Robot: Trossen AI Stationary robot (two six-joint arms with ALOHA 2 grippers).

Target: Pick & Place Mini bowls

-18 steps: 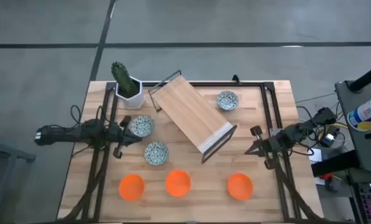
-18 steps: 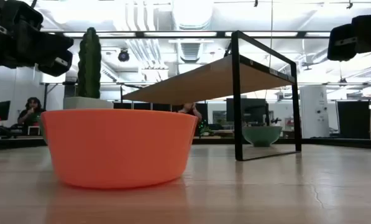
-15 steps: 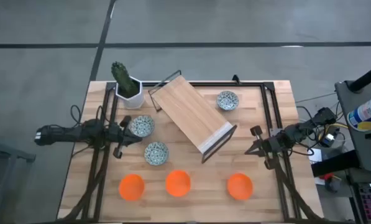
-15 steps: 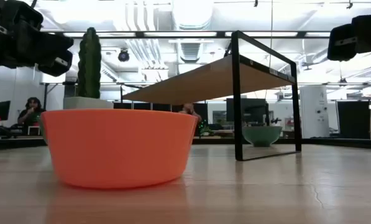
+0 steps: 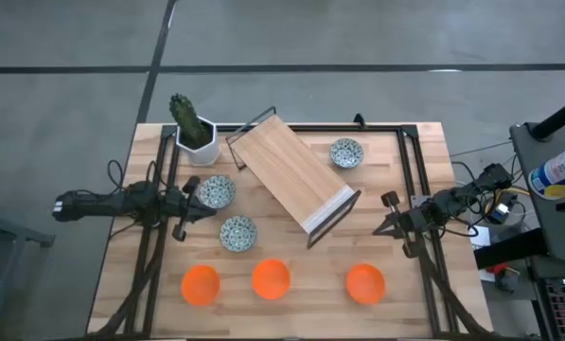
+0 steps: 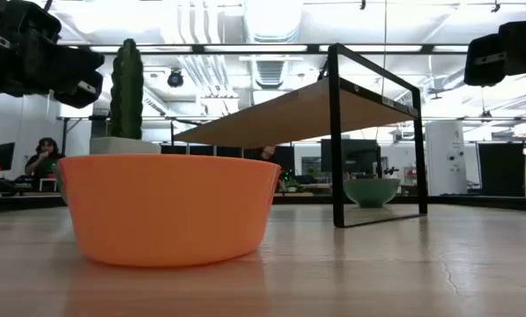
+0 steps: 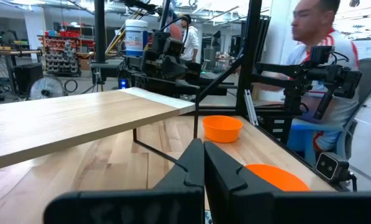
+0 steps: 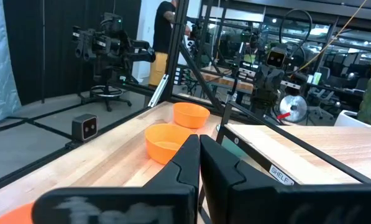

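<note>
Orange bowls [image 5: 272, 278], 3, untouched; left tool [image 5: 189, 208] and right tool [image 5: 388, 217] both pressed together, empty.

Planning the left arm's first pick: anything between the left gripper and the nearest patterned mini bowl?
Nothing visible. In the high view the left gripper, fingers shut, sits right beside the patterned mini bowl, with only bare table between them. The second patterned bowl lies just off to the side, not in the path.
</note>
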